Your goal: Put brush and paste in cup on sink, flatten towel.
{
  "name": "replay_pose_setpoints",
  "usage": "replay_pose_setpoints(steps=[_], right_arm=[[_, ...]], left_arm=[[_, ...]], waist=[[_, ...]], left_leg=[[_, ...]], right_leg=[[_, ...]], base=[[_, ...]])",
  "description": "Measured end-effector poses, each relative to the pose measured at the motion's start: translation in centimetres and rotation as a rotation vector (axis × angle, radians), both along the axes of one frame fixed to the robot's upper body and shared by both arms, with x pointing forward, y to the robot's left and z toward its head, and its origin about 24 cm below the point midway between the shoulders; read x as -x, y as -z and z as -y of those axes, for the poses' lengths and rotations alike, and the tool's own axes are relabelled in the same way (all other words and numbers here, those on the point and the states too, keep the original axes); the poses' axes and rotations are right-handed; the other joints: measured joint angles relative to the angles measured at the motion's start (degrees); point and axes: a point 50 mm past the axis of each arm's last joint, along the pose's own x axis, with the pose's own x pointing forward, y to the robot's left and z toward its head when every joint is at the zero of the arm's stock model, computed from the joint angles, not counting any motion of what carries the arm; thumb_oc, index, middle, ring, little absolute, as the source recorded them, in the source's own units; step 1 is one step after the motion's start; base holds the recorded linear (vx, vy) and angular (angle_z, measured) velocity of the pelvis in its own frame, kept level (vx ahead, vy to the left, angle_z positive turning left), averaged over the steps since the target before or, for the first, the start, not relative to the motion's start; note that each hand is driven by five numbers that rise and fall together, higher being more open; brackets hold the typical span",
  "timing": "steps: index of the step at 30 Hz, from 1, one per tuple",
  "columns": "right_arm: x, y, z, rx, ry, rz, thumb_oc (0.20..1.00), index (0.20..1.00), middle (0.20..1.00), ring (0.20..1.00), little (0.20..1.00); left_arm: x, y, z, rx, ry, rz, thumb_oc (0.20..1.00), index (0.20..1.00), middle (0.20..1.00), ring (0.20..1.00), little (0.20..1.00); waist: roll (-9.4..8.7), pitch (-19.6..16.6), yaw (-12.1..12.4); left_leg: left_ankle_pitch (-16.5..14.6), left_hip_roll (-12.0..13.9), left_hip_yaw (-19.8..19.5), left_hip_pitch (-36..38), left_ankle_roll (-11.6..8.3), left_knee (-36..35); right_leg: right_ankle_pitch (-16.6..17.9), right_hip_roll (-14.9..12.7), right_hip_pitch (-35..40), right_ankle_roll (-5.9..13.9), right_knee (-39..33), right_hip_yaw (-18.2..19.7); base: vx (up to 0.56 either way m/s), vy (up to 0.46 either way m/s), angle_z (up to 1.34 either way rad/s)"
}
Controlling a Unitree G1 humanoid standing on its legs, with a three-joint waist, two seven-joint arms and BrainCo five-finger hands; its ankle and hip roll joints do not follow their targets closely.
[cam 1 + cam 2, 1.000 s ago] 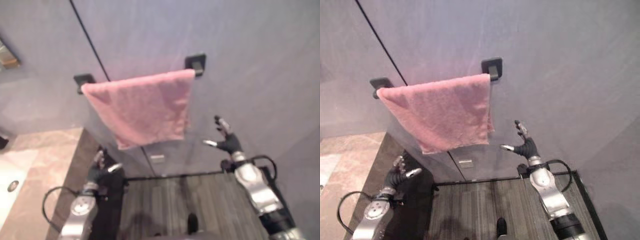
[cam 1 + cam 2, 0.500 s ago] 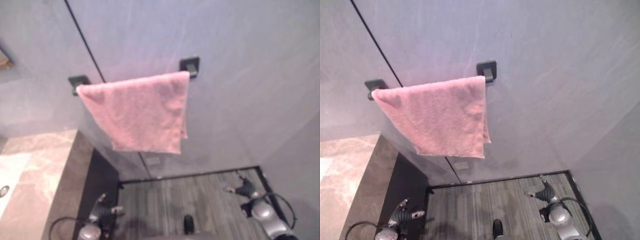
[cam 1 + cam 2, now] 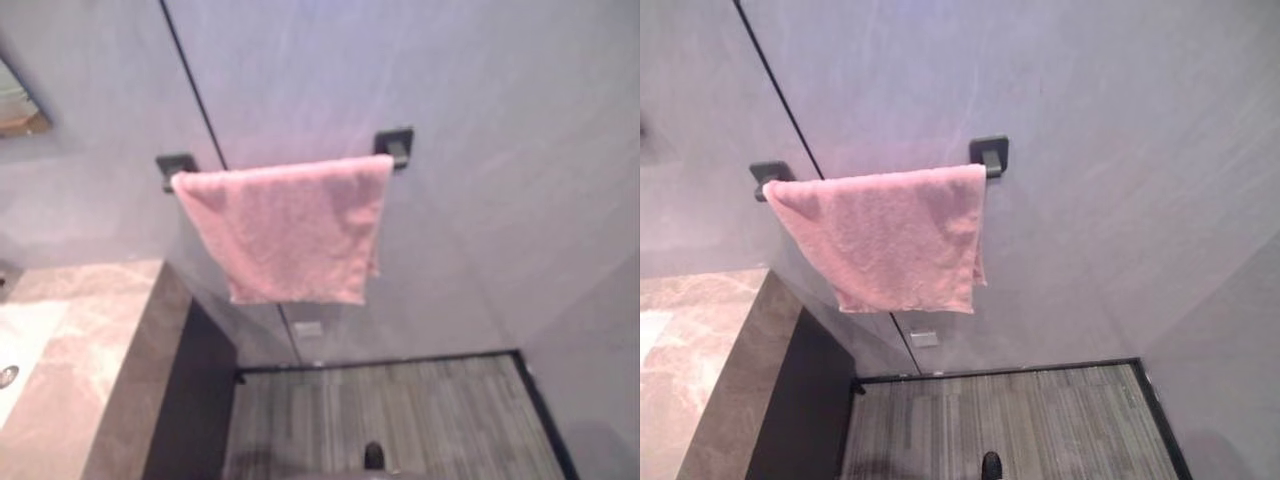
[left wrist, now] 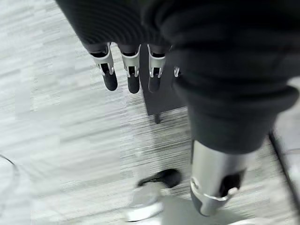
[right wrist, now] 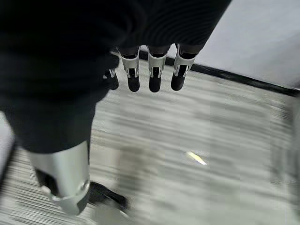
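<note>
- On the grey wall ahead I see one pink towel (image 3: 285,232) draped over a rail between two black brackets (image 3: 990,155), spread wide, its lower edge roughly level.
- From the left eye view I also get a drain (image 3: 7,376) in the marble counter (image 3: 80,350); the right eye view cuts that off.
- My left wrist view has the left hand (image 4: 129,70) hanging over striped floor (image 4: 61,122), fingers straight and relaxed, holding nothing.
- My right wrist view has the right hand (image 5: 152,72) the same way: fingers loose, empty.
</note>
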Motion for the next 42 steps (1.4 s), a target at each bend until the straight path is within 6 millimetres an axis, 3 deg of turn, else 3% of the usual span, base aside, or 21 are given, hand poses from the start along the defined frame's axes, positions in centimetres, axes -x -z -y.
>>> replay_pose_setpoints(steps=[6,8,11,14,31,35,39,41,42], right_arm=[[-3.3,-0.5,-0.7,-0.046,0.000,0.172,1.000,1.000,1.000,1.000,1.000],[-4.0,-0.5,-1.1,-0.048,-0.057,0.170,1.000,1.000,1.000,1.000,1.000],[-6.5,-1.6,-1.9,-0.069,-0.156,0.300,1.000,1.000,1.000,1.000,1.000],[-8.0,-2.1,-2.2,-0.073,-0.150,0.387,1.000,1.000,1.000,1.000,1.000],[-8.0,-2.2,-2.2,-0.065,-0.144,0.418,1.000,1.000,1.000,1.000,1.000],[-8.6,-2.7,-1.9,-0.057,-0.181,0.439,1.000,1.000,1.000,1.000,1.000],[-9.1,-3.1,-2.0,-0.064,-0.200,0.466,1.000,1.000,1.000,1.000,1.000],[-9.6,-3.2,-2.6,-0.086,-0.234,0.470,1.000,1.000,1.000,1.000,1.000],[-9.9,-3.3,-2.8,-0.091,-0.249,0.477,1.000,1.000,1.000,1.000,1.000]], left_arm=[[-1.6,-0.1,0.4,0.018,-0.025,0.090,1.000,1.000,1.000,1.000,1.000],[-1.9,-0.1,0.5,0.022,-0.004,0.112,1.000,1.000,1.000,1.000,1.000],[-3.0,-0.5,0.8,0.036,-0.009,0.196,1.000,1.000,1.000,1.000,1.000],[-4.3,-0.7,1.0,0.039,-0.013,0.271,1.000,1.000,1.000,1.000,1.000],[-5.6,-0.8,1.5,0.033,-0.054,0.341,1.000,1.000,1.000,1.000,1.000],[-7.3,-1.1,1.9,0.045,0.030,0.379,1.000,1.000,1.000,1.000,1.000],[-8.6,-1.5,2.3,0.060,0.101,0.416,1.000,1.000,1.000,1.000,1.000],[-9.9,-2.3,1.1,0.032,0.138,0.469,1.000,1.000,1.000,1.000,1.000],[-10.3,-2.7,0.5,0.014,0.142,0.488,1.000,1.000,1.000,1.000,1.000]], waist=[[-0.15,0.0,0.2],[-0.24,0.0,0.3],[-0.26,0.4,0.2],[-0.27,0.4,0.3],[-0.07,3.1,0.3],[-0.70,4.7,0.0],[-1.02,5.1,-0.7],[-2.13,6.0,-0.1],[-1.82,6.3,-0.2]], left_leg=[[0.0,0.2,-0.2,-0.3,-0.02,0.1],[0.0,0.2,-0.3,-0.3,-0.03,0.1],[0.0,0.1,-0.3,-0.4,-0.03,0.1],[0.0,0.1,-0.4,-0.4,-0.05,0.1],[0.1,0.2,-0.7,0.8,-0.34,0.2],[-0.7,-0.8,-1.6,0.6,-0.34,2.0],[-0.6,-2.2,-0.7,-0.5,1.09,2.0],[-0.6,-3.1,2.0,-1.8,1.78,3.2],[-0.3,-2.9,2.4,-2.6,2.27,3.6]], right_leg=[[-0.1,0.1,-0.1,-0.08,0.0,-0.5],[-0.1,0.1,-0.1,-0.01,0.0,-0.6],[-0.2,0.0,-0.2,0.10,0.0,-0.6],[-0.3,-0.1,0.0,0.29,0.0,-0.9],[-0.6,-0.1,1.3,0.43,0.0,-1.3],[-0.1,-1.1,2.0,0.94,0.4,-1.2],[0.3,-2.0,0.0,2.00,2.1,1.7],[0.1,-2.6,-3.5,2.81,5.0,4.3],[-0.4,-3.2,-4.0,2.37,5.1,2.6]], base=[[-0.01,0.006,0.04],[0.00,0.000,0.00],[0.00,0.000,0.00],[0.00,0.000,0.06],[-0.01,0.025,0.01],[-0.16,0.197,0.04],[-0.16,0.061,-0.20],[-0.14,-0.042,-0.51],[-0.04,-0.123,-0.18]])
